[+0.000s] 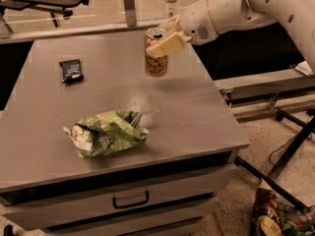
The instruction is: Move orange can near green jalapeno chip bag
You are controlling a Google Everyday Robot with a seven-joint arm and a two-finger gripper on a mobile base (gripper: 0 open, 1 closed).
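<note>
Where the gripper (158,37) hangs beyond the green jalapeno chip bag (106,134), up and to the right of it in the camera view, we see its two cream fingers (166,44) clamped on the upper part of the orange can (156,63). The can hangs upright, well apart from the bag, with its long axis vertical and its silver pull-tab top facing up. Its base is clear of the table (206,122). Dark markings run round its lower half, but we can read none of them, nor any writing on the bag. The bag lies crumpled, long side across the tabletop, with white patches at its left end. A small dark packet (72,71) lies behind the bag and to its left — flat, its label unreadable.
</note>
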